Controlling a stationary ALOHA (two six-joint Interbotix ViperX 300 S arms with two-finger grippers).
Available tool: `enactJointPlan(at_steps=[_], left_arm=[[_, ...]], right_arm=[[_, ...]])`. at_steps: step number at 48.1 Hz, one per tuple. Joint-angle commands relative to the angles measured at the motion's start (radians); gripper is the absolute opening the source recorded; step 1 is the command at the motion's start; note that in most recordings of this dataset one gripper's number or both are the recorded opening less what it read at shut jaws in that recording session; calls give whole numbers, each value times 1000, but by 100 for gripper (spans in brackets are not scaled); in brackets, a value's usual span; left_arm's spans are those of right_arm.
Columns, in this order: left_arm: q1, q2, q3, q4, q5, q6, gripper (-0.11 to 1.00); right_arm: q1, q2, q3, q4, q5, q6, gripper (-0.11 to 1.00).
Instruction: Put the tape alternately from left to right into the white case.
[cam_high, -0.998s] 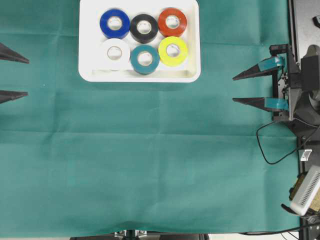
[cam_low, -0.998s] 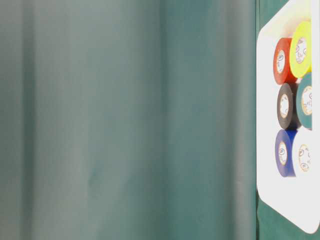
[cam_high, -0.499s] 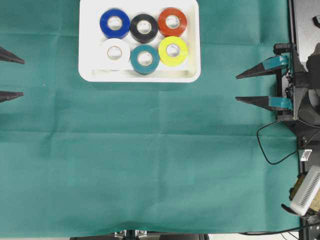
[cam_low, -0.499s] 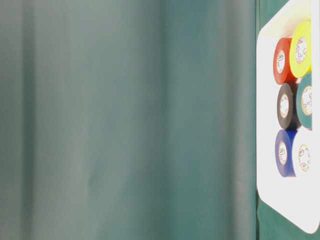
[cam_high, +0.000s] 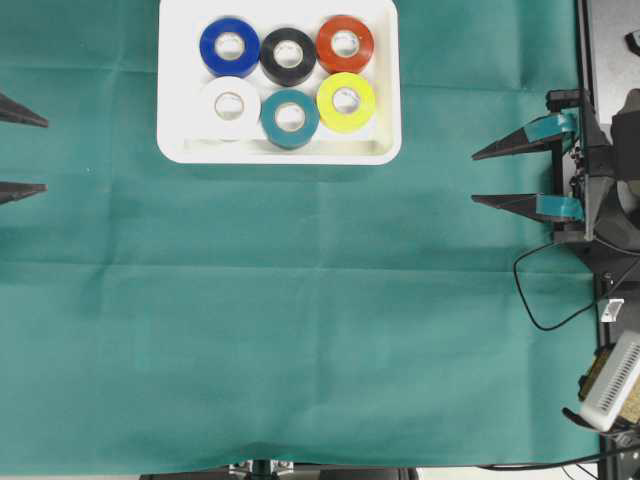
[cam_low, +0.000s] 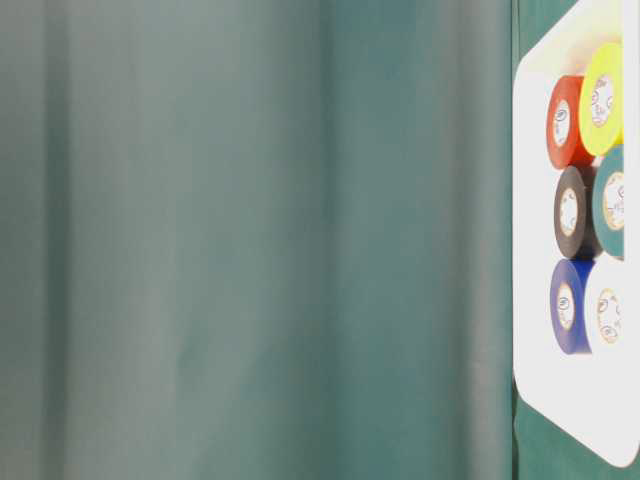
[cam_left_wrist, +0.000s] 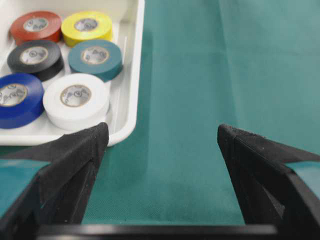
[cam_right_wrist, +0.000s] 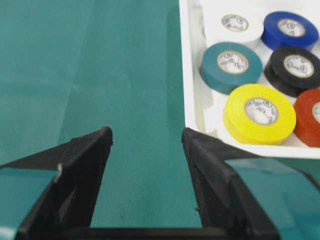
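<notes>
**All six rolls in the white case, both grippers apart and empty**

Overhead, the white case (cam_high: 279, 152) sits at the far edge of the green cloth (cam_high: 300, 330) that covers the desk. Inside it the tape lies flat in two rows of three: blue roll (cam_high: 229, 46), black roll (cam_high: 288, 55) and red-orange roll (cam_high: 345, 44) behind; white roll (cam_high: 229, 106), teal roll (cam_high: 290, 118) and yellow roll (cam_high: 346, 102) in front. The left gripper (cam_high: 12, 152) shows only its two tips at the left edge, spread wide with nothing between them, well apart from the case. The right gripper (cam_high: 485, 177) stands at the right edge, its jaws likewise parted and empty, also well away from the case and nearer the front of the desk than it.

The table-level view is mostly blurred green cloth; the case (cam_low: 530, 250) appears at the right border with the rolls seen sideways. No gripper shows here.

The left wrist view adds close detail: the black fingers (cam_left_wrist: 75, 165) frame bare cloth, and the case's near corner (cam_left_wrist: 127, 131) lies just beyond the left finger, the white roll (cam_left_wrist: 76, 100) closest.

The right wrist view mirrors this: its fingers (cam_right_wrist: 80, 165) gape over cloth, the case rim (cam_right_wrist: 186, 75) lies ahead to the right, and the yellow roll (cam_right_wrist: 259, 113) is nearest.
</notes>
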Motion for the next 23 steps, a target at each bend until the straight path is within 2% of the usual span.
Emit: enactJointPlan(at_steps=[1, 23], left_arm=[[3, -14, -3, 0, 2, 0, 65], [3, -137, 49, 0, 44, -2, 65]], right_arm=[[-2, 5, -9, 2, -5, 2, 64], [-2, 5, 2, 2, -5, 2, 64]])
